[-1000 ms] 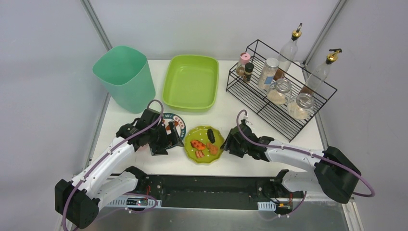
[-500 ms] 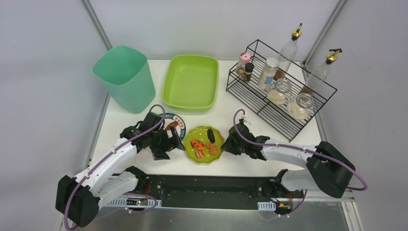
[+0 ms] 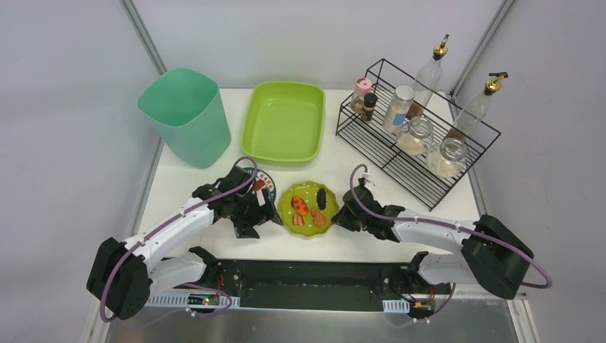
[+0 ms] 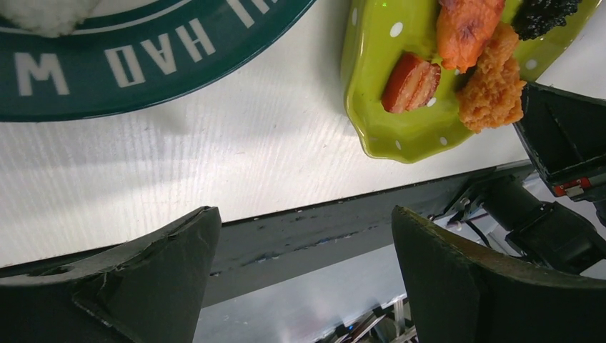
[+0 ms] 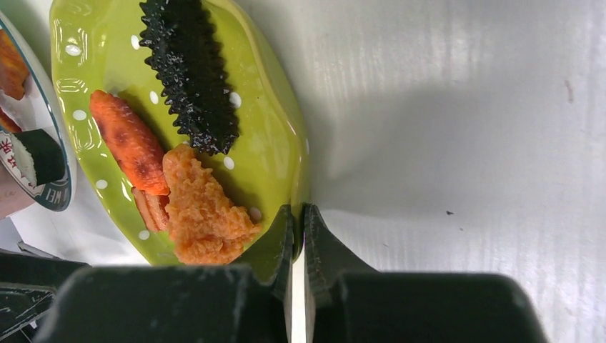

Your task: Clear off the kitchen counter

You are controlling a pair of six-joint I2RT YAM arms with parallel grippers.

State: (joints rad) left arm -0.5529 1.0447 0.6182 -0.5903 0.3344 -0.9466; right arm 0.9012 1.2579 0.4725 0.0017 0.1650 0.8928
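Counter (image 3: pixel 336 171) fills the middle of the top view and is far from cleared. Green plate (image 3: pixel 309 187) sits near the front edge, between the two arms, carrying food: a black spiky piece and orange chunks. Round plate (image 3: pixel 263 179) with a teal lettered rim lies just beside it on the left, half under the left arm, also with bits on it.

Right gripper (image 5: pixel 299 211) has its fingers pinched together on the green plate's near rim, one above and one below. Left gripper (image 4: pixel 304 214) has its fingers spread wide with nothing between them, hovering over the counter just beside both plates.

Tub (image 3: pixel 282 121) at the back is empty. Bin (image 3: pixel 186 114) stands at back left, and nothing shows inside it from here. Rack (image 3: pixel 414 143) at back right holds bottles and jars and looks tidy.

Judgement: early stage, first plate only just gripped. Left to do is likely scraps into the bin and both plates into the tub.
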